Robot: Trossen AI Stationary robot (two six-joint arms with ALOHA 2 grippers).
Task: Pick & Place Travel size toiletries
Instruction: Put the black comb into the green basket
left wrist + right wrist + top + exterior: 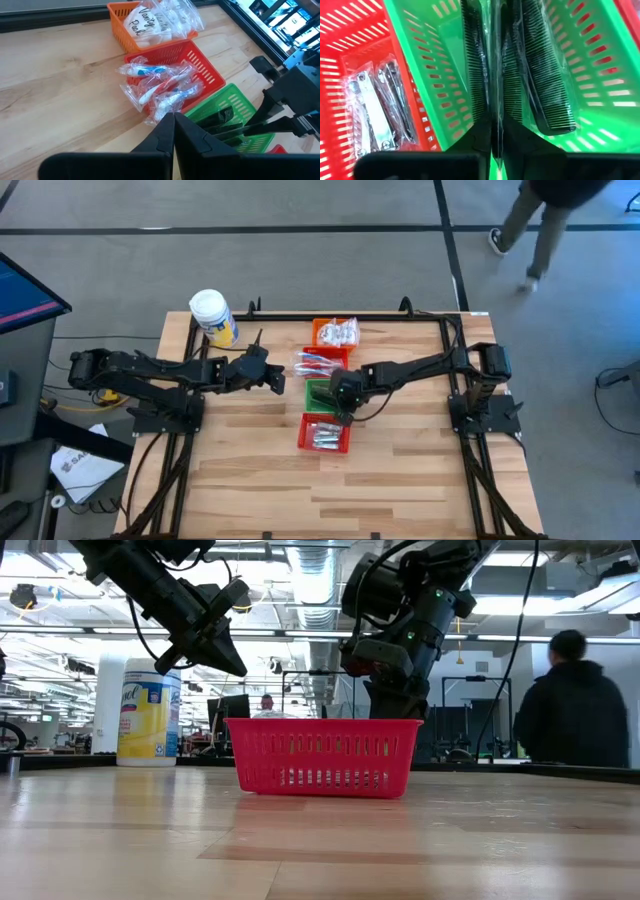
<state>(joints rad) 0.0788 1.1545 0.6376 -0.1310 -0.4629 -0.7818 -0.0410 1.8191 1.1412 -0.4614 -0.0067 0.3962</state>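
Observation:
Four small baskets stand in a row at mid-table: orange [335,332] with clear sachets [155,20], red [322,362] with wrapped toothbrushes [160,90], green [318,392] with wrapped black combs [550,75], and a near red one [325,433] with silvery clippers [370,115]. My right gripper [495,131] reaches down into the green basket, shut on a wrapped comb. Left of the baskets, my left gripper [278,380] hangs above the table, shut and empty. My right gripper pinches the clear wrapper [495,100] of a black comb between its two fingers. It comes steeply from above, and the fingers lie along the comb. The comb [230,131] sits low inside the green basket, among the other combs.
A large white jar with a yellow label [212,315] stands at the far left of the table. A black frame rail [350,317] runs along the far edge. A person [540,220] walks on the floor beyond. Bare wood lies toward the near edge [330,500].

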